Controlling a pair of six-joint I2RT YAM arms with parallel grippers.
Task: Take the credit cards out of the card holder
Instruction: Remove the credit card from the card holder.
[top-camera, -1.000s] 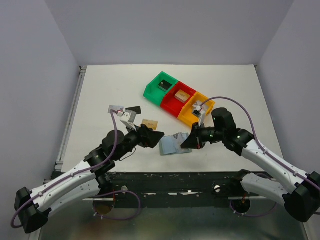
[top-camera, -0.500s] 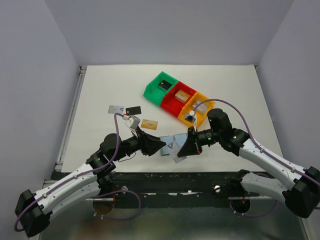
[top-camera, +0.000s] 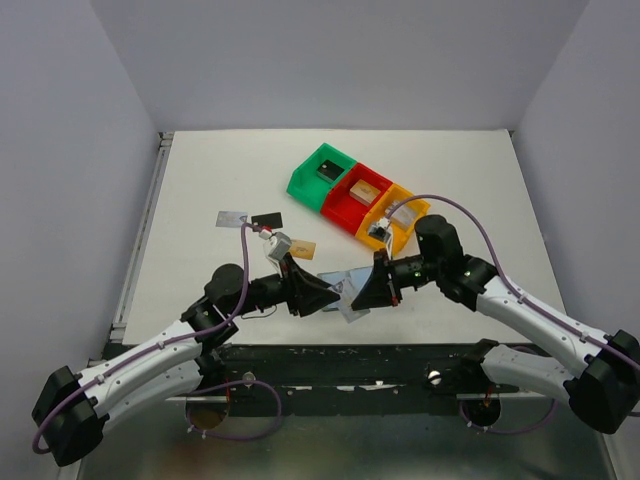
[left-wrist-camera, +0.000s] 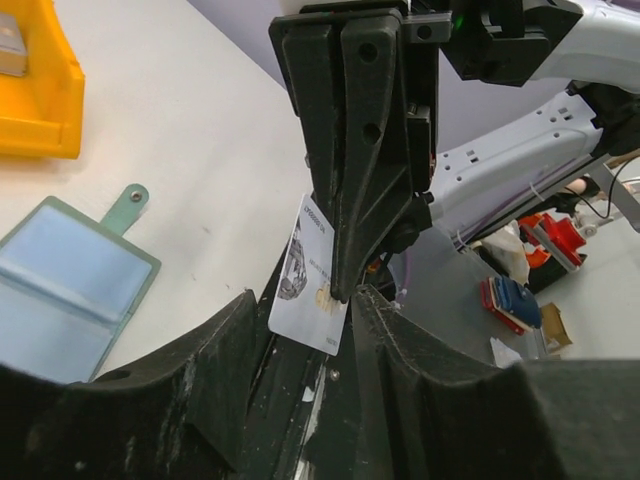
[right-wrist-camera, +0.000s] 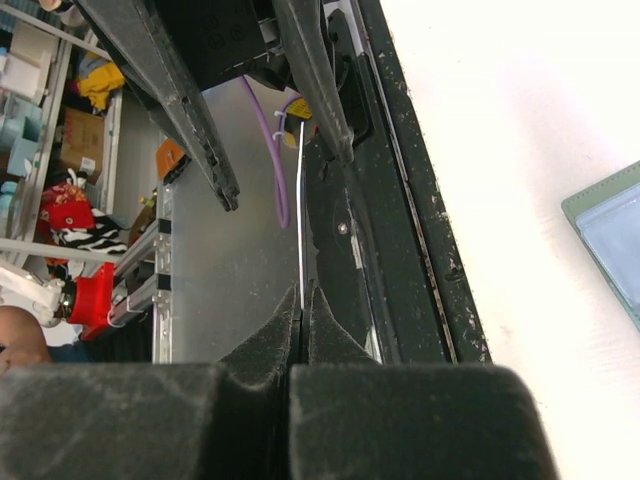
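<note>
The right hand (right-wrist-camera: 300, 305) is clamped shut on the edge of a pale card (left-wrist-camera: 300, 262), holding it upright in the air over the near edge of the surface (top-camera: 200, 170). The left hand (left-wrist-camera: 305, 295) faces it, its jaws partly open on either side of that card. The card holder (left-wrist-camera: 70, 290) lies open and flat just inside the near edge. A silver card (top-camera: 232, 218), a black card (top-camera: 267, 220) and a tan card (top-camera: 300, 248) lie left of the middle. Green (top-camera: 322, 172), red (top-camera: 357, 195) and orange (top-camera: 395, 222) bins stand in a row just right of the middle.
</note>
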